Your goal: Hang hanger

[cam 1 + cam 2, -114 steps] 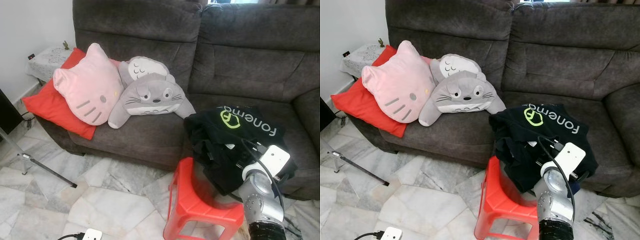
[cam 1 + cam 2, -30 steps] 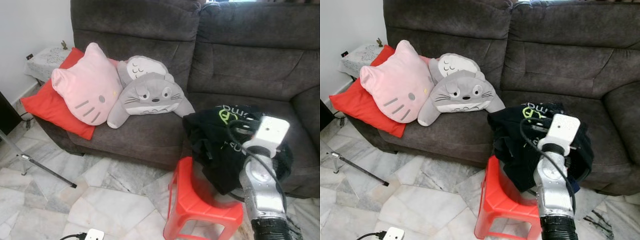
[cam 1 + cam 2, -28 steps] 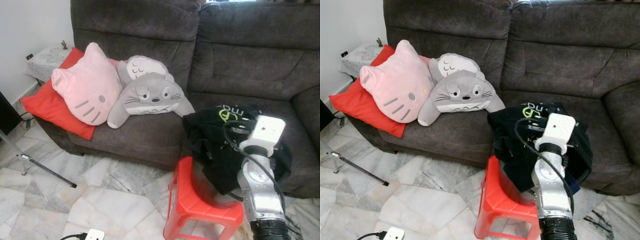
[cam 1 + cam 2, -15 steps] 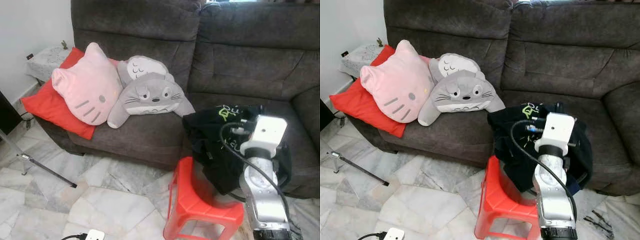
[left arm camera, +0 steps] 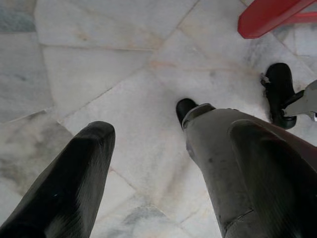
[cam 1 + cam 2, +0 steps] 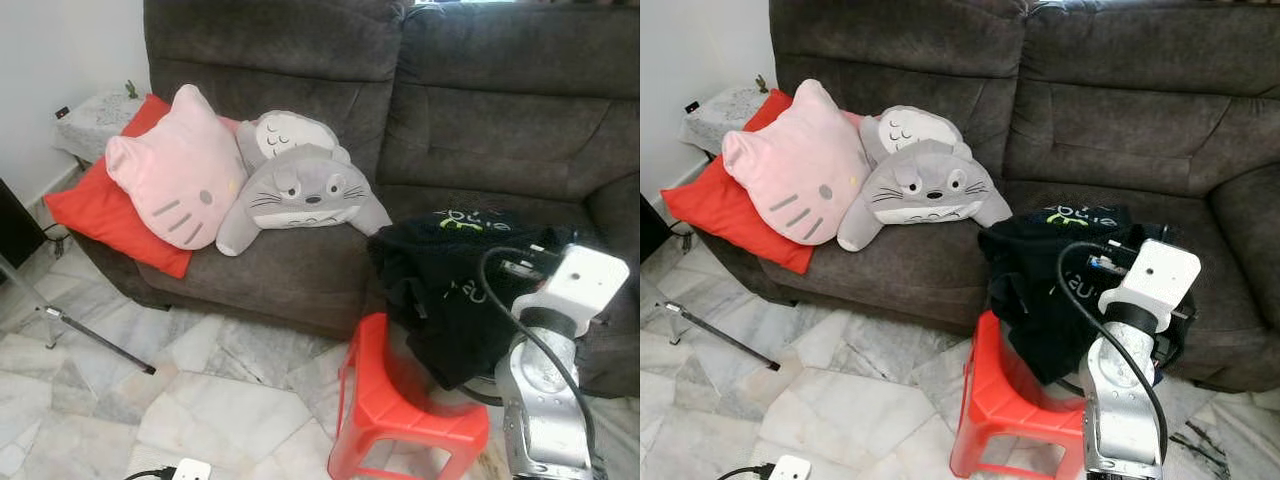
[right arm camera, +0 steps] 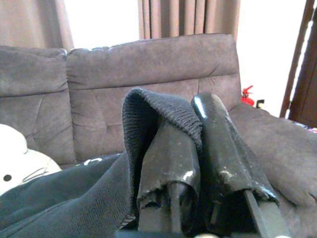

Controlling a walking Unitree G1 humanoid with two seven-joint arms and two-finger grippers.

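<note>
At nine o'clock in the head views a red cushion [image 6: 95,205] leans on the sofa [image 6: 470,110], with a pink cat pillow [image 6: 175,180] in front of it and a grey plush toy [image 6: 300,190] just beside that, toward the middle. Below, at seven o'clock, a thin stand leg [image 6: 70,320] crosses the marble floor [image 6: 200,400].

The left gripper [image 5: 148,163] hangs idle, pointing down at the floor, its two fingers [image 5: 74,178] spread wide with nothing between them.

At five o'clock a red stool [image 6: 400,410] stands against the sofa's front edge. A black shirt [image 6: 440,290] with green lettering lies bunched on the seat above it and spills over the edge onto the stool.

Furthest right, the right gripper [image 7: 190,163] is raised at the shirt's four o'clock side. Its fingers [image 7: 218,144] are pinched close together on the shirt's ribbed hem [image 7: 163,111], which folds over the top of one finger and drapes down between them. A hanger cannot be made out; the fingers hold only cloth.
</note>
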